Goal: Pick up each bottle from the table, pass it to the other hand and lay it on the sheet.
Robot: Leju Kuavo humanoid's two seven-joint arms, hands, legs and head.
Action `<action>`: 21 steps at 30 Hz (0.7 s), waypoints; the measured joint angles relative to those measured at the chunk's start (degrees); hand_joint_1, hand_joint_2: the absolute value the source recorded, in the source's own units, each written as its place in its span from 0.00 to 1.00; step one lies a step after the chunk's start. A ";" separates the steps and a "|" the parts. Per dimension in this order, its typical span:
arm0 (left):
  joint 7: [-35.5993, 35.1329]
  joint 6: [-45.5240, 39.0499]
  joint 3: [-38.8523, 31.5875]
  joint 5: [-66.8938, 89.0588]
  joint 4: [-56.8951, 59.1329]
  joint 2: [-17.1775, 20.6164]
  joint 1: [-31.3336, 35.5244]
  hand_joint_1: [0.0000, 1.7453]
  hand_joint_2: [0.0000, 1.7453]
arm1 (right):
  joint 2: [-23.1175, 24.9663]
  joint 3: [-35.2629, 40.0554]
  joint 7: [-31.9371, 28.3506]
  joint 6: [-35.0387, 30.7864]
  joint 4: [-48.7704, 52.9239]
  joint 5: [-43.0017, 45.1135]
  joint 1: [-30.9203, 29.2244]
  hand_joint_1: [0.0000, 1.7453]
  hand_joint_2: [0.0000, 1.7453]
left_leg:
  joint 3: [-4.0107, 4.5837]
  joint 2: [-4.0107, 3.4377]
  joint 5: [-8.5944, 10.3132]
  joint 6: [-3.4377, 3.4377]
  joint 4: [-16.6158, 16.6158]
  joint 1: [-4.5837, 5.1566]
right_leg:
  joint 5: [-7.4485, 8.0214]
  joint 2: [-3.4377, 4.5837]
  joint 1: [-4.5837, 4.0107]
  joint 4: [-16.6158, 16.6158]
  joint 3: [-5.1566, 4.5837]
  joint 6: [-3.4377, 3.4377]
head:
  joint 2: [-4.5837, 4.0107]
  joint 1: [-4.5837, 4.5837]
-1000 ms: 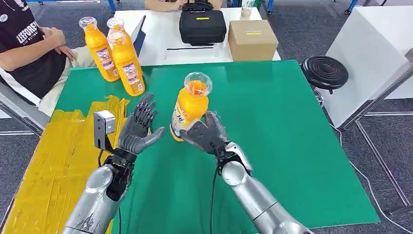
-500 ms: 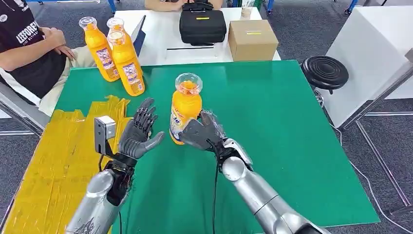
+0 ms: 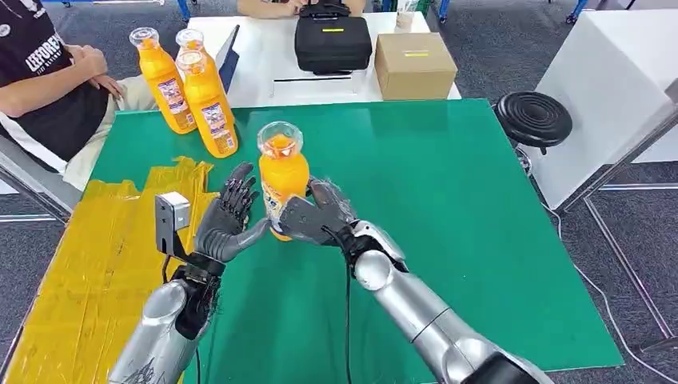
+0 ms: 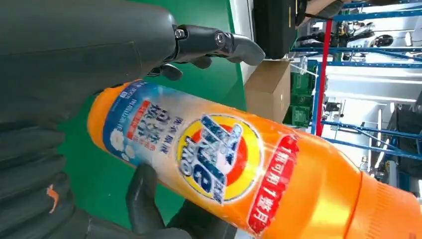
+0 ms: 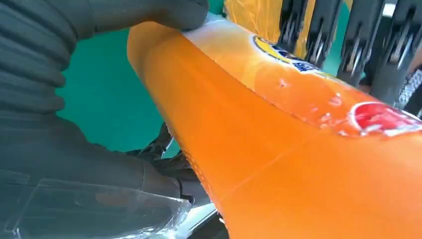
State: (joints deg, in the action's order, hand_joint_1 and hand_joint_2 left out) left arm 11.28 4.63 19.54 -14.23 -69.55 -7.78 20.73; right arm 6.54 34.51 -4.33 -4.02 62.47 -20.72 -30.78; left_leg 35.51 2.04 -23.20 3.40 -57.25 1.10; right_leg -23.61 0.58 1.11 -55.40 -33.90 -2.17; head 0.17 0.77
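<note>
We hold bottle (image 3: 281,180) upright in right hand (image 3: 313,218); left hand (image 3: 228,216) open just beside it, maybe touching.

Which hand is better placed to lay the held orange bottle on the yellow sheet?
The left hand, probably. It is open beside the orange plastic bottle that the right hand holds, and the yellow plastic sheet lies on its side.

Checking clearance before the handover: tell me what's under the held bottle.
Under the bottle shows green table. The right hand grips its lower body, so the base and the spot directly below stay in view.
</note>
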 measured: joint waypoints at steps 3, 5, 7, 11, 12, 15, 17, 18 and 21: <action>0.13 0.09 0.00 -0.17 0.02 0.00 -0.04 0.00 1.00 | 0.00 0.96 0.22 1.79 -0.11 0.39 -0.46 1.00 1.00 | 0.00 0.02 0.00 0.00 0.00 0.00 | 0.00 -0.01 0.00 0.00 0.00 0.00 | 0.00 0.02; 0.18 0.13 0.00 -0.24 0.00 0.00 -0.10 0.00 1.00 | 0.00 1.44 0.24 2.34 -0.11 0.61 -0.60 1.00 1.00 | 0.00 0.02 0.00 0.00 0.00 0.00 | 0.00 -0.01 0.00 0.00 0.00 0.00 | 0.00 0.02; 0.31 0.13 0.00 -0.39 0.00 0.00 -0.15 0.00 1.00 | 0.00 1.86 0.28 2.86 -0.11 0.83 -0.77 1.00 1.00 | 0.00 0.01 0.00 0.00 0.00 0.00 | 0.00 -0.01 0.00 0.00 0.00 0.00 | 0.00 0.02; 0.31 0.13 -0.02 -0.79 0.00 0.00 -0.18 0.00 1.00 | -0.02 2.66 0.35 3.25 -0.11 0.85 -0.91 1.00 1.00 | 0.00 0.02 0.00 0.00 0.00 0.00 | 0.00 -0.01 0.00 0.00 0.00 0.00 | 0.00 0.02; 0.31 0.13 0.00 -0.85 0.02 0.00 -0.19 0.00 1.00 | -0.02 2.82 0.39 3.27 -0.13 0.85 -0.98 1.00 1.00 | 0.00 0.02 0.00 0.00 0.00 0.00 | 0.00 -0.01 0.00 0.00 0.00 0.00 | 0.00 0.02; 0.31 0.11 -0.02 -0.96 0.02 0.00 -0.18 0.00 1.00 | -0.02 3.45 0.39 3.43 -0.24 0.85 -1.24 1.00 1.00 | 0.00 0.01 0.00 0.00 0.00 0.00 | 0.00 0.00 0.00 0.00 0.00 0.00 | 0.00 0.00; 0.33 -0.04 -0.09 -1.01 0.02 0.00 -0.18 0.00 1.00 | 0.00 4.09 0.54 3.67 -0.57 0.85 -1.55 1.00 1.00 | 0.00 0.01 0.00 0.00 0.00 0.00 | 0.00 -0.01 0.00 0.00 0.00 0.00 | 0.00 0.00; 0.33 -0.09 -0.13 -1.01 0.02 0.00 -0.19 0.00 1.00 | 0.02 4.31 0.68 3.95 -0.74 0.85 -1.71 1.00 1.00 | 0.00 0.02 0.00 0.00 0.00 0.00 | 0.00 -0.01 0.00 0.00 0.00 0.00 | 0.00 0.02; 0.33 -0.31 -0.22 -1.01 0.00 0.00 -0.23 0.00 1.00 | 0.02 4.98 0.87 4.35 -1.27 0.85 -2.24 1.00 1.00 | 0.00 0.01 0.00 0.00 0.00 0.00 | 0.00 -0.01 0.00 0.00 0.00 0.00 | 0.00 0.00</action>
State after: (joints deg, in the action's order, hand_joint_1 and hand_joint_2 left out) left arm 11.61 4.33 19.32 -15.23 -69.55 -7.78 20.51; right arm 6.56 39.50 -3.45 0.33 61.20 -19.87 -33.02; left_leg 35.51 2.06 -23.20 3.40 -57.25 1.10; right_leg -23.61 0.58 1.11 -55.40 -33.90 -2.17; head 0.17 0.77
